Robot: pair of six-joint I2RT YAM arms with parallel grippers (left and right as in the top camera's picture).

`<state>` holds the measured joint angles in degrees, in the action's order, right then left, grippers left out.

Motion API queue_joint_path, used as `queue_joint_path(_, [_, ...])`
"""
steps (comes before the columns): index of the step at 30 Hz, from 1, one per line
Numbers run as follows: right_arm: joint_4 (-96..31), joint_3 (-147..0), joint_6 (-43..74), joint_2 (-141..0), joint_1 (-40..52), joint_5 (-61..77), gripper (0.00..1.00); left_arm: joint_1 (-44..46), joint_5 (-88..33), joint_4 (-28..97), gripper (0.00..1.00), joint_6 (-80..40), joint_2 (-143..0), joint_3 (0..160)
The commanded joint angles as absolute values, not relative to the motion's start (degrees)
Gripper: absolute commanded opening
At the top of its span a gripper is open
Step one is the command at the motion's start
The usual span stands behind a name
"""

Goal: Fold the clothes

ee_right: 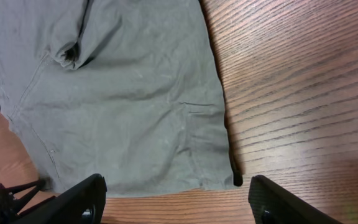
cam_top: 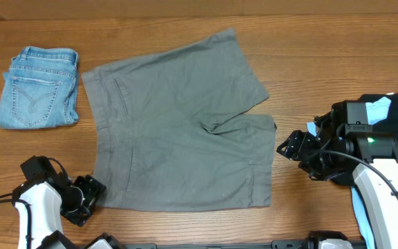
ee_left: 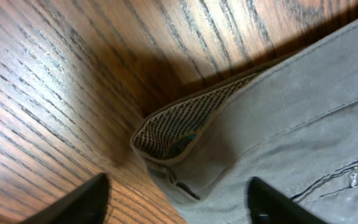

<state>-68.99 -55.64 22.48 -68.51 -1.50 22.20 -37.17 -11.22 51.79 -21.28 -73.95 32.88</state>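
— Where do the grey shorts [cam_top: 178,117] lie?
— Flat mid-table, lengthwise left-right, waistband left. My left gripper [cam_top: 94,196], jaws spread empty, sits at its near corner; right gripper [cam_top: 287,146] likewise, by the legs.

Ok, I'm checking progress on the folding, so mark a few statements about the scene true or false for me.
1. The shorts lie spread flat, unfolded. True.
2. The jeans lie on top of the shorts. False: they sit beside them.
3. The right gripper grips a leg. False: it is open, beside the hem, holding nothing.
4. The left gripper is open at the waistband corner. True.
5. The jeans are folded. True.
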Motion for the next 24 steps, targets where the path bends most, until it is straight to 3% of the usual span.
queue_joint_path(1, [-68.7, -55.3, 22.5, -68.4, -1.5, 21.9, 0.78, -37.5, -9.8, 51.1, 0.57, -22.8, -74.2, 32.2])
queue_joint_path(4, [-68.7, -55.3, 22.5, -68.4, -1.5, 21.9, 0.78, -37.5, -9.9, 50.0, 0.27, -22.9, -74.2, 32.1])
queue_joint_path(6, [-68.7, -55.3, 22.6, -68.4, -1.5, 21.1, 0.79, -37.5, -9.9, 49.9, 0.16, -22.9, -74.2, 32.1])
queue_joint_path(10, [-68.7, -54.8, 22.8, -68.6, -1.5, 19.5, 0.82, -37.5, -10.2, 50.2, 0.05, -22.9, -74.2, 32.1])
queue_joint_path(14, [-67.9, -51.9, 24.6, -69.4, -1.5, 18.7, 0.82, -37.5, -11.7, 51.0, 0.05, -22.0, -74.2, 32.1])
queue_joint_path(15, [-67.5, -51.0, 25.1, -69.6, -1.5, 18.7, 0.82, -37.5, -11.7, 51.3, 0.18, -21.6, -74.2, 32.1])
queue_joint_path(16, [-67.0, -50.1, 25.3, -70.1, -1.5, 18.7, 0.82, -37.5, -11.6, 52.1, 0.46, -21.6, -74.2, 32.1])
queue_joint_path(17, [-66.5, -49.5, 25.3, -70.5, -1.5, 18.7, 0.82, -37.5, -11.5, 52.9, 0.65, -21.5, -74.2, 32.1])
queue_joint_path(18, [-65.9, -48.8, 25.3, -71.0, -1.5, 18.7, 0.82, -37.5, -11.6, 53.4, 0.94, -21.5, -74.2, 32.1])
queue_joint_path(19, [-65.5, -48.2, 25.3, -71.4, -1.5, 18.9, 0.82, -37.5, -11.9, 53.5, 1.0, -21.5, -74.2, 32.1])
queue_joint_path(24, [-64.8, -47.3, 25.3, -72.0, -1.5, 19.6, 0.81, -37.5, -8.9, 50.4, 1.0, -23.9, -74.3, 32.1])
